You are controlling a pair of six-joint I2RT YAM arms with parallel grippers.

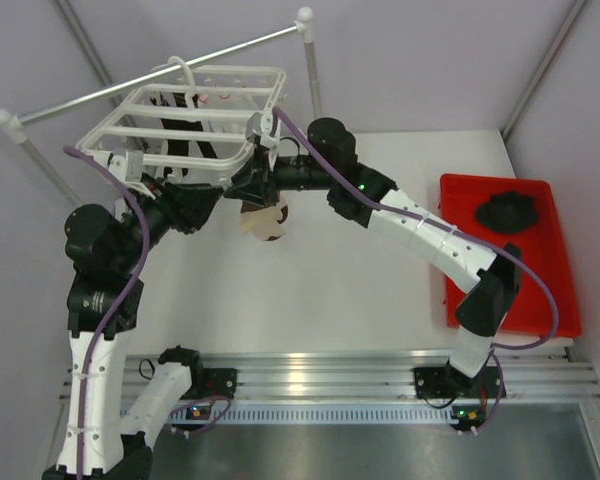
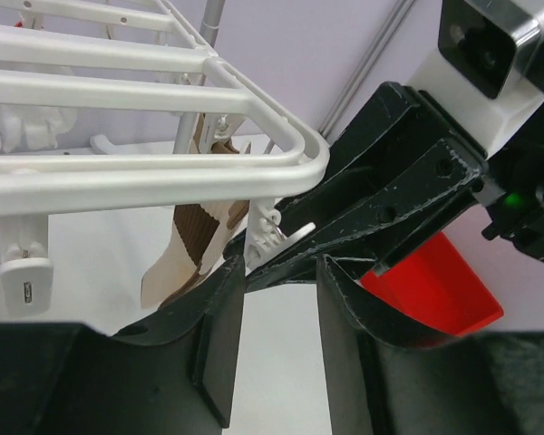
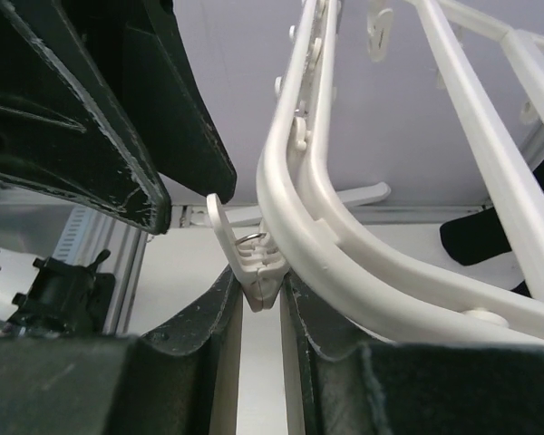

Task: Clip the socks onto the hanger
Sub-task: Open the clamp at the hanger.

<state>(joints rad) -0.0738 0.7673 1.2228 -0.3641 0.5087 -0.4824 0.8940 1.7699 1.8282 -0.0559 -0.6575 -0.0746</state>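
Hanger (image 2: 163,175) up on rail (image 1: 90,92) at top left, its far side cut off in both wrist views. Red tray (image 1: 557,290) at right, near corner hidden under right arm; black sock (image 1: 508,211) bunched inside. Left gripper (image 2: 281,267) just below hanger corner, fingers partly apart, nothing between. Right gripper (image 3: 261,285) pinched narrow on clip (image 3: 254,263) at hanger edge. Cream sock (image 1: 263,222) dangles under that corner, its top showing past the bar by a clip, but can't tell if it's clipped.
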